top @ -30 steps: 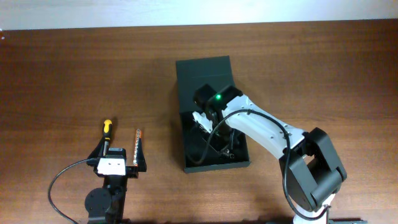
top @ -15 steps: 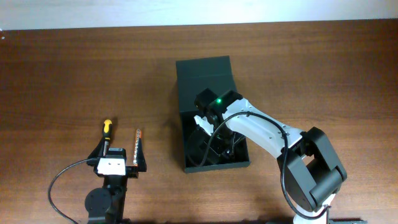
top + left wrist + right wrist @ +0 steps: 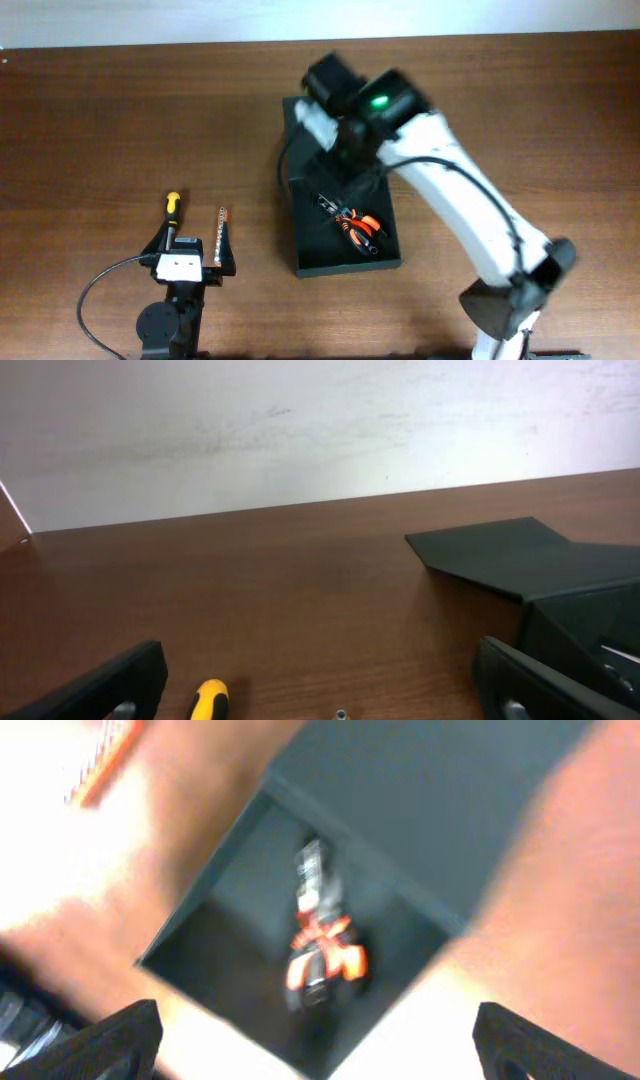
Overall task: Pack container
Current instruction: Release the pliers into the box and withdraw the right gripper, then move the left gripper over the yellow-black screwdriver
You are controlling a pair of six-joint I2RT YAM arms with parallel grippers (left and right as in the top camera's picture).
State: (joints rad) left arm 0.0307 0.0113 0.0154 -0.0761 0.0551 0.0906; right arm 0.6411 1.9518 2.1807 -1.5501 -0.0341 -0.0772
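Note:
The container (image 3: 349, 266), a dark box with its flap lid folded open at the back, stands mid-table. Orange-handled pliers (image 3: 357, 223) lie inside it, also visible in the blurred right wrist view as pliers (image 3: 320, 956) on the container's floor (image 3: 240, 945). My right gripper (image 3: 350, 155) hangs high above the box, open and holding nothing, with its fingers wide apart (image 3: 320, 1050). Near the front left my left gripper (image 3: 190, 262) rests open and empty (image 3: 325, 700). Just ahead of it lie a yellow-handled screwdriver (image 3: 172, 206) and a thin bit (image 3: 221, 223).
In the left wrist view the screwdriver's handle (image 3: 210, 701) and the bit's tip (image 3: 341, 714) lie between the fingers, and the container's lid flap (image 3: 495, 550) is off to the right. A pale wall (image 3: 300, 430) runs behind the table's far edge.
My right gripper opened, let go of the pliers inside the container and rose high above it. The left arm has not moved.

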